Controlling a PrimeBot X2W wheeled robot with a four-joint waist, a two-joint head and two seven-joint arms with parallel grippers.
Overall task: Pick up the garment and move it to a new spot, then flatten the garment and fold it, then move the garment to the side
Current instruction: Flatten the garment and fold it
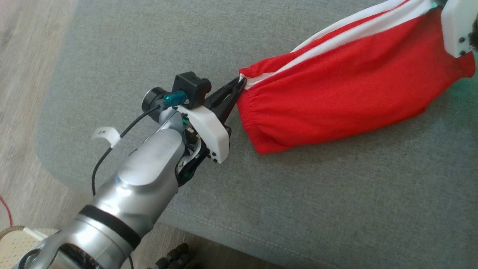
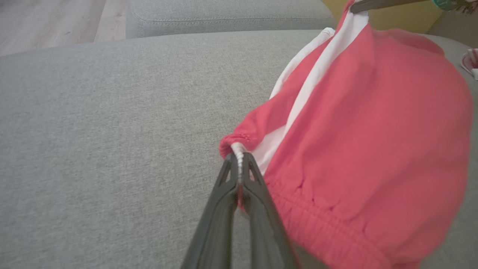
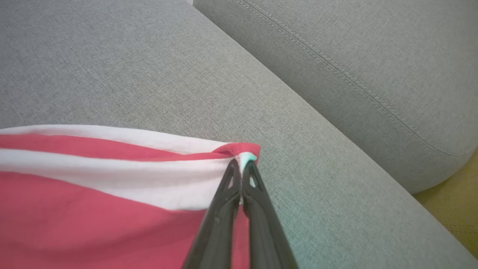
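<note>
The garment [image 1: 347, 89] is red with white side stripes and an elastic band. It hangs stretched between my two grippers above a grey sofa cushion [image 1: 186, 45]. My left gripper [image 1: 241, 83] is shut on the garment's corner at the elastic band, also seen in the left wrist view as gripper [image 2: 239, 158] on garment [image 2: 373, 149]. My right gripper [image 3: 242, 164] is shut on the other corner of the garment [image 3: 93, 209], at the white stripe. In the head view its white mount [image 1: 457, 26] sits at the top right edge.
The grey cushion's rounded edge runs along the left and bottom of the head view, with wooden floor [image 1: 22, 74] beyond. A second grey cushion [image 3: 373, 56] lies beside the first in the right wrist view. A pale perforated object [image 1: 18, 243] sits at the lower left.
</note>
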